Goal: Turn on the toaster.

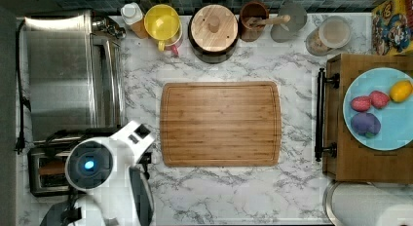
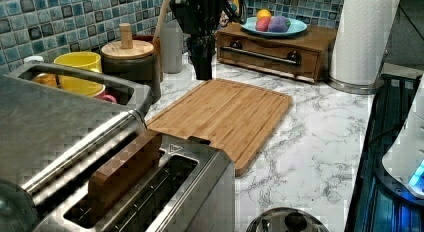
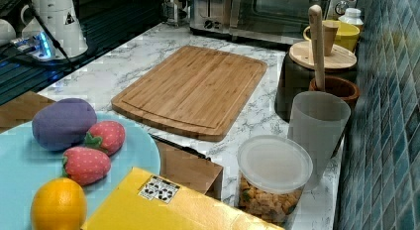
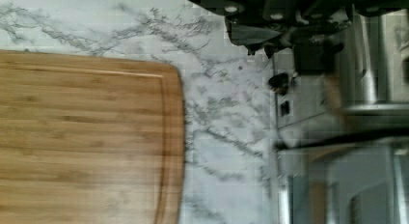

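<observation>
- Your claw [image 4: 289, 40] is still up in the air, clear of the lever end of the toaster [image 1: 46, 172] in the wrist view, dark housing hanging over the steel face. The fingers are almost shut and they haven't got anything.
- In the top view you'll see the arm's white wrist [image 1: 104, 162] parked over the toaster's right end, covering most of it.
- The toaster is at the top view's lower left corner of the marble surface [image 1: 234, 192], tucked just below the big toaster oven [image 1: 63, 75]. The left view has it up close with a wooden slab [image 2: 125, 172] standing in one of the slots.
- In the right view you can spot the toaster [image 3: 210, 12] at the far end, just beside the oven, with its controls facing the camera.
- Next out is the cutting board [image 1: 220, 123], lying flat mid-surface, near the toaster but not touching it.
- Along the tiled back wall in the top view: a white-capped bottle [image 1: 132, 14], a yellow cup [image 1: 162, 22], a dark canister with a wooden lid [image 1: 213, 28], a brown pot with a wooden utensil [image 1: 253, 19], a grey cup [image 1: 290, 21] and a lidded clear jar [image 1: 330, 35].
- Way over on the top view's right, a wooden drawer box [image 1: 350, 158] carries a blue plate [image 1: 389, 133] with toy fruit. A paper towel roll [image 1: 370, 206] stands just below it.
</observation>
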Action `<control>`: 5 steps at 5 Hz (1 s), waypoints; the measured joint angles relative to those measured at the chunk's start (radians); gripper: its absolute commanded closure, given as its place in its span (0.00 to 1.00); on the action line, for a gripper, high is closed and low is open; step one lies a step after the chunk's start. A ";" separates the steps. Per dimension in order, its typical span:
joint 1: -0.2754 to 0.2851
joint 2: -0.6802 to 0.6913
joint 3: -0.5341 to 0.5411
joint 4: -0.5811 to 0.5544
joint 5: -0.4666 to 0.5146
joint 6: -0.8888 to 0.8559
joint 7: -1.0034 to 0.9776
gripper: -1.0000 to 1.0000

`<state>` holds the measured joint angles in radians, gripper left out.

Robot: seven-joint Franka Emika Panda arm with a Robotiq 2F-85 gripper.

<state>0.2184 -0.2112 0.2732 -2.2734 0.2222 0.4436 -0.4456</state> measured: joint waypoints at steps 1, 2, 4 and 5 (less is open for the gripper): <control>0.032 0.011 0.027 0.000 0.000 0.011 -0.012 1.00; 0.057 0.039 0.030 0.000 0.000 0.038 -0.019 1.00; 0.051 0.098 0.020 -0.027 0.000 0.125 -0.019 1.00; 0.049 0.108 0.007 -0.063 0.101 0.151 -0.054 1.00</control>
<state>0.2676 -0.1029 0.2798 -2.3359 0.3230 0.5942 -0.4998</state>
